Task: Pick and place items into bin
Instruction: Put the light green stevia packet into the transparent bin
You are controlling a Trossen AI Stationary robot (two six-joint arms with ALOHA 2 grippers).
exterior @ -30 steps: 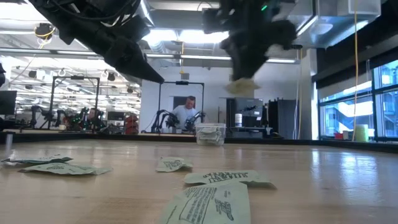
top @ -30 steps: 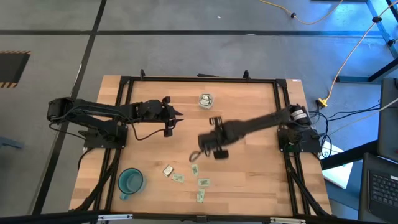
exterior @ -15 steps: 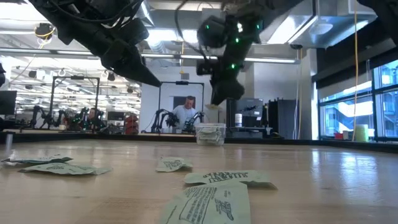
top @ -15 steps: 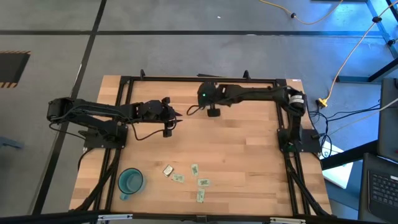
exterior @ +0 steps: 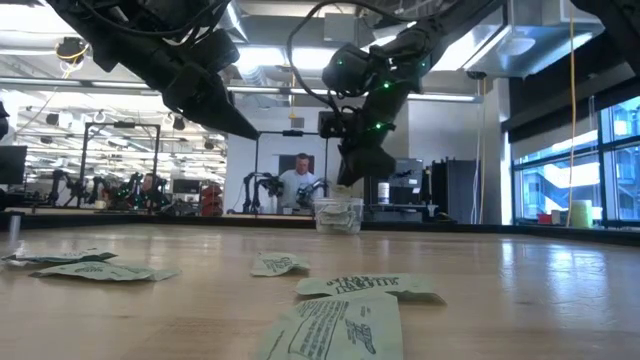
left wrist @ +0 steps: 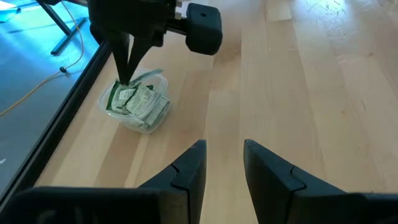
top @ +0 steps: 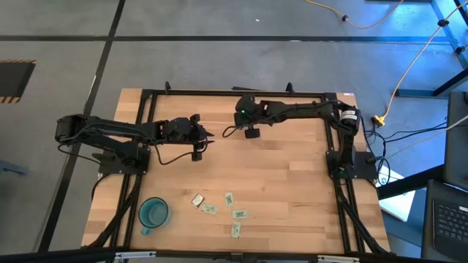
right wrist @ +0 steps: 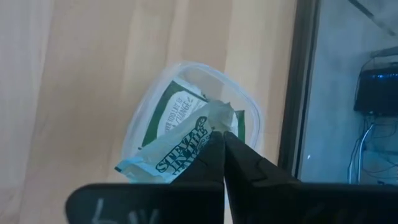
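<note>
- Packets [top: 219, 207] lie scattered on the table's [top: 292, 183] near edge, beside a teal cup [top: 153, 212].
- Left gripper [left wrist: 222, 163] hovers mid-table, fingers apart, empty.
- Right gripper [right wrist: 221, 144] pinches a pale green packet [right wrist: 177, 155] directly above the clear bin [left wrist: 134, 102] at the far edge.

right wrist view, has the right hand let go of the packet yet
No: the right hand has its fingers pinched shut on a pale green packet, held just over the clear bin.
</note>
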